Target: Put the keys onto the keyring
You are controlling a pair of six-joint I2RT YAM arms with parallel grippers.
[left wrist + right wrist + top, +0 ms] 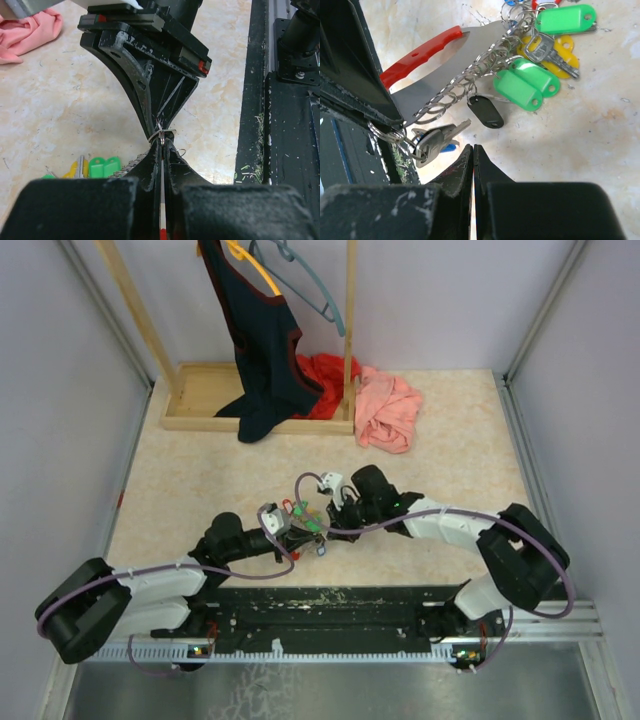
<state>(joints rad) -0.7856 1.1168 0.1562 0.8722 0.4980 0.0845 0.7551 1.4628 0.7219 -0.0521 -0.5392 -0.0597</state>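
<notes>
The two arms meet at the middle of the table (200,480), tips nearly touching. The left gripper (161,152) is pressed together on the keyring (422,54). A thin red-and-white edge shows between its fingers, and the keyring's grey flat part (451,70) runs in under its black finger. The right gripper (473,152) is pressed together as well. Small wire rings (166,133) sit at the left gripper's tip, and the right one's tip is clear of them.

A chain of metal rings (470,75) lies along the keyring's grey part. The keys spread from it on the tabletop:
- three green tags (517,91)
- one black tag (487,112)
- yellow tags (562,50), overlapped so their number is unclear
- one silver key (551,54) lying across the yellow tags
- a small bunch of silver keys (437,141), hanging from a ring beside the left gripper's finger
- scraps of blue and red at the top edge, cut off by the frame

At the far side stands one wooden clothes rack (215,390). It carries a dark garment (262,350) and two hangers, one yellow (255,268) and one grey-blue (312,288). A red cloth (325,375) and a pink cloth (390,410) lie heaped at its base. A black rail (330,605) runs along the near edge between the arm bases.
</notes>
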